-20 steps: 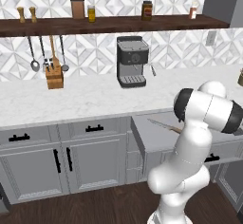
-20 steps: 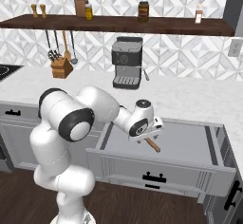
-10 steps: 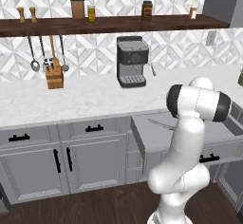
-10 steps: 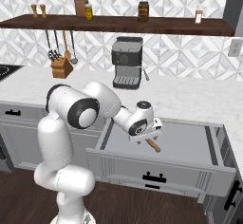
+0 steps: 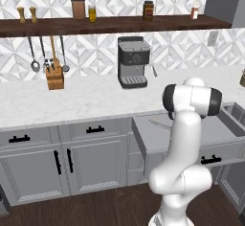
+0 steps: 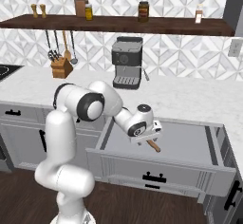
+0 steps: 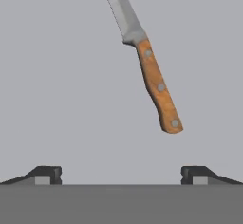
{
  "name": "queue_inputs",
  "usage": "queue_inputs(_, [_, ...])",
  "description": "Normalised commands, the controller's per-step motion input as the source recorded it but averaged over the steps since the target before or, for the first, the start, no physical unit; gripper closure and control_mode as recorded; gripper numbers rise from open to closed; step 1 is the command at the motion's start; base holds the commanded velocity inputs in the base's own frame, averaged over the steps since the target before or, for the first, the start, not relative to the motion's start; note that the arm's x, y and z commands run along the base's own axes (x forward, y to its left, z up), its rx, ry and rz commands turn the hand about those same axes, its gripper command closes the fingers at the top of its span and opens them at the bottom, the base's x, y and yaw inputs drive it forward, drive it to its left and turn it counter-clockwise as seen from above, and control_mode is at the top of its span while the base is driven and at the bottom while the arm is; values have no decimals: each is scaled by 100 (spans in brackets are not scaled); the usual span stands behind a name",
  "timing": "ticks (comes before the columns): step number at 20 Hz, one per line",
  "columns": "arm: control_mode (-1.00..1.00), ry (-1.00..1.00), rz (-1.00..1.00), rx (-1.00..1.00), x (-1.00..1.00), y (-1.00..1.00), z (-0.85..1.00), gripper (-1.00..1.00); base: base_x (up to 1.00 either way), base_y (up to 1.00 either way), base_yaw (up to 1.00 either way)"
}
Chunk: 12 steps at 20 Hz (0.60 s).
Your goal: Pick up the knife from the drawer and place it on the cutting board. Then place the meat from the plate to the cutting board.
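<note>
The drawer (image 6: 190,144) stood pulled out; the knife (image 7: 144,57) lay flat inside, toward twelve o'clock of the tool (image 7: 121,173), whose tips were spread wide, pinching nothing. Every step of carrying remained undone.

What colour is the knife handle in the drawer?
The knife handle is light orange-brown wood with three small grey rivets, clearest in the hand view.
</note>
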Motion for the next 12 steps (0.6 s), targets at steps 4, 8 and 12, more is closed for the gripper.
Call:
queue_inputs(4, [-100,0,0,0,29,-17,-16,-100,0,0,0])
queue_inputs(8, [-100,0,0,0,13,-21,-2,-100,0,0,0])
queue_inputs(12, [-100,0,0,1,13,-19,-2,-100,0,0,0])
